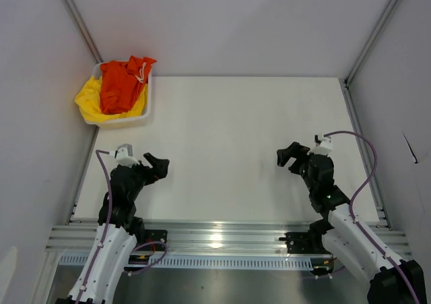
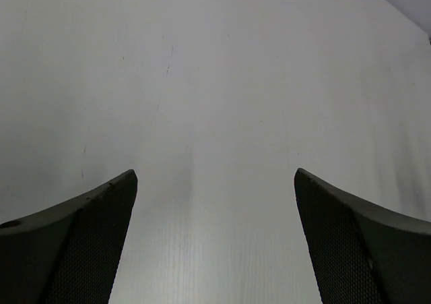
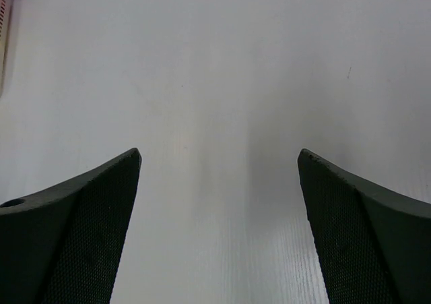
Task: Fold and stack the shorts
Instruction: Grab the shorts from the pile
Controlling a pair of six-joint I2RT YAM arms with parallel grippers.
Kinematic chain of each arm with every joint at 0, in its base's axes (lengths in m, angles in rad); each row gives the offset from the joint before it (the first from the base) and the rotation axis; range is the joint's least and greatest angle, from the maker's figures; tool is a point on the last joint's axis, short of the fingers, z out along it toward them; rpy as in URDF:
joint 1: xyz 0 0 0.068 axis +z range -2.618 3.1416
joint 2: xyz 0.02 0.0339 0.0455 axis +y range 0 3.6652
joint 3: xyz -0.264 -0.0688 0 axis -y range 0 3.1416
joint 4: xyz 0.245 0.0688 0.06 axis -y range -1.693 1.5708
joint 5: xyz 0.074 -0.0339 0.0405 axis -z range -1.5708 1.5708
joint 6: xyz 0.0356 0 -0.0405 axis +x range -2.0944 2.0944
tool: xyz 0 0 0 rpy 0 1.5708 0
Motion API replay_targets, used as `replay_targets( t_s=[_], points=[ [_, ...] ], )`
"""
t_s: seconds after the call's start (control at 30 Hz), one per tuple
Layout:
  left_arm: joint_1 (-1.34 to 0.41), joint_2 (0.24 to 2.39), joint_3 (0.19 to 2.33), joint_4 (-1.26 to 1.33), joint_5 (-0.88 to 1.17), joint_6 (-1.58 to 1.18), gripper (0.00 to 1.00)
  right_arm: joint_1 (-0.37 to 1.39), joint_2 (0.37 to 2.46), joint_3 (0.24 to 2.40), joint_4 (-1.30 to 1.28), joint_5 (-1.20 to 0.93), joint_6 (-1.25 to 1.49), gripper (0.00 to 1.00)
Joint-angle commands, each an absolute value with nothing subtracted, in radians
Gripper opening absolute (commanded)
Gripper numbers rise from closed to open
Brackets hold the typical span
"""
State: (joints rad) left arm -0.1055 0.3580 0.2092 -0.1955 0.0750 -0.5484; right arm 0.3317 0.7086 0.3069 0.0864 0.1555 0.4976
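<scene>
Colour and pattern key
Orange-red shorts (image 1: 120,85); yellow shorts (image 1: 88,99); white basket (image 1: 149,98); white counter (image 1: 229,149); black fingers (image 2: 74,250), finely dotted texture.

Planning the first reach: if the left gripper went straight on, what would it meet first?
Likely just the bare table; the open left gripper faces across it, not toward the basket of shorts. Depth is unclear.

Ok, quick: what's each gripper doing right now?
Left gripper: open, holding nothing.
Right gripper: open, holding nothing.
</scene>
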Motion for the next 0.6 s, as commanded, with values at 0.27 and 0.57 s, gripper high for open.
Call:
replay_targets(
  t_s=[0.27,0.57],
  points=[
    [-0.11,0.357,0.222,-0.169,0.042,-0.54,0.99,0.328,0.666,0.304,0.092,0.203,0.505,1.0],
    [-0.11,0.481,0.385,-0.201,-0.118,-0.771,0.99,0.327,0.669,0.298,0.101,0.199,0.509,0.99]
  ],
)
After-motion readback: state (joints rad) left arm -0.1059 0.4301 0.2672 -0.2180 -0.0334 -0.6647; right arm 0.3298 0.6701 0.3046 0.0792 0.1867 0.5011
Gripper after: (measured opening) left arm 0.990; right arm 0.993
